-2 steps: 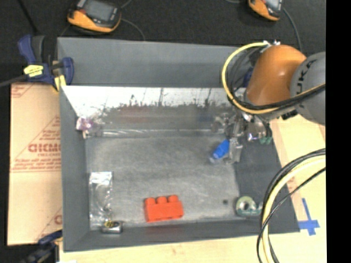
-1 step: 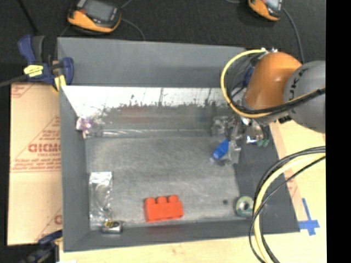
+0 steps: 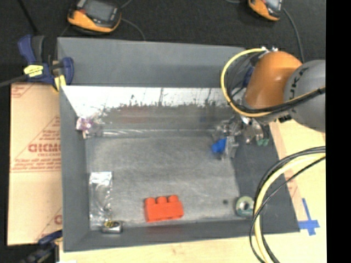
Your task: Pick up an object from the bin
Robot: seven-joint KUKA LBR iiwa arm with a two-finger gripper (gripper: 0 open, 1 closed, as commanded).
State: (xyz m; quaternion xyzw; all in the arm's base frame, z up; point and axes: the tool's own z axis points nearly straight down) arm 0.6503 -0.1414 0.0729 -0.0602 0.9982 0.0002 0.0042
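Grey bin (image 3: 164, 169) takes the arm (image 3: 274, 86), dipped low beside a blue piece (image 3: 219, 147).

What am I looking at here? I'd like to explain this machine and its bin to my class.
One camera looks down into a grey metal bin. A robot arm, with an orange cover, reaches in from the right. Its end effector is near the bin's right wall, beside a small blue thing. Whether it holds it is unclear. Elsewhere lie an orange-red brick at the lower edge, a clear plastic bag at the left and a small ring in the lower right corner.
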